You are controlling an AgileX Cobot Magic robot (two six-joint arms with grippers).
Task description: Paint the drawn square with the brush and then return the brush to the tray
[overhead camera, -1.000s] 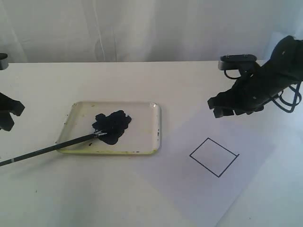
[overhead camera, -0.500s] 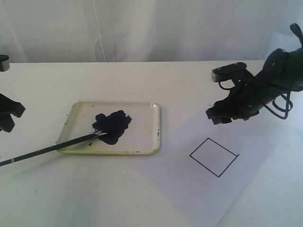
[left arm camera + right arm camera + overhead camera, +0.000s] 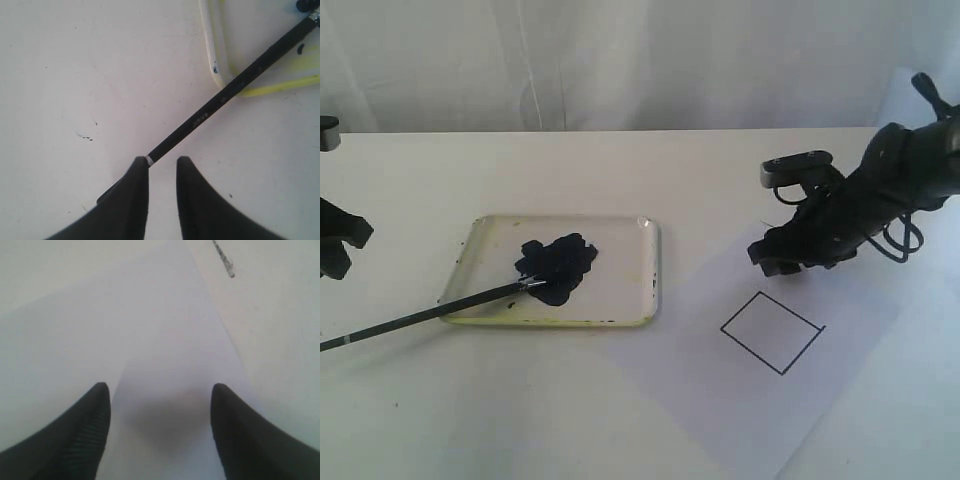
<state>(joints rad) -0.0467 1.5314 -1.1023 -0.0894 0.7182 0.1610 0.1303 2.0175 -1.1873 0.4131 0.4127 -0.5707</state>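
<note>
We have not painted anything yet. On the smooth white table (image 3: 620,170) lies a flat paper sheet (image 3: 740,400). The shallow, round-cornered tray (image 3: 655,270) has a yellowish rim. The right claw (image 3: 157,390) is wide open over the paper, holding nothing. The left claw (image 3: 162,162) is a little open and empty. The thin black brush (image 3: 430,315) rests with its tip in the tray's dark paint (image 3: 558,265). The small drawn square (image 3: 772,332) is white inside.

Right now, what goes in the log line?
brush: tip in tray, unheld | square: unpainted | left claw: open | right claw: open over paper
</note>
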